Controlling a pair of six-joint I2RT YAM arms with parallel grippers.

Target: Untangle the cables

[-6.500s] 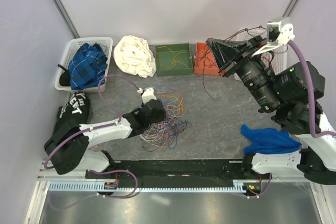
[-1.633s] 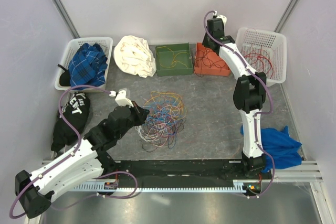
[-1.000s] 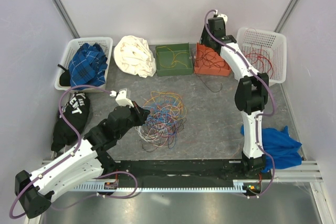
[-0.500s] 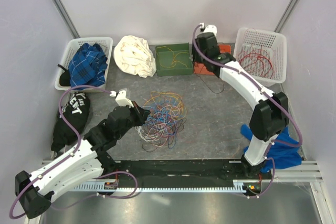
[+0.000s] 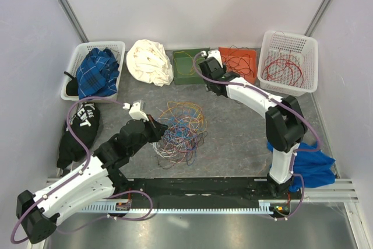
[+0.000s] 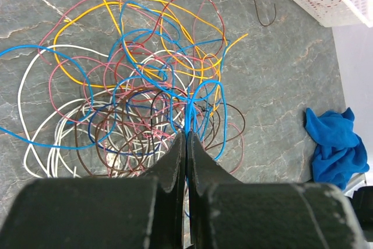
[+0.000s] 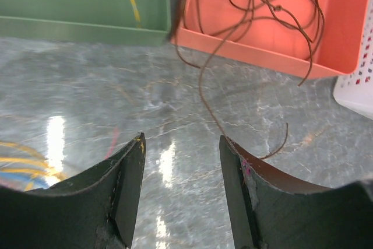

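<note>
Cables (image 5: 180, 129) heaped on tabletop (image 5: 245, 132) near green bin (image 5: 186, 80); left pincer (image 6: 186, 141) clamped on blue cable (image 6: 187, 112) at heap's left side, likely to draw one strand free; right pincer (image 7: 182, 140) wide, empty, just before green bin, ready for next strand

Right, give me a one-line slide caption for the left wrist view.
Left tool shut on a blue cable at the edge of the multicoloured tangle.
</note>
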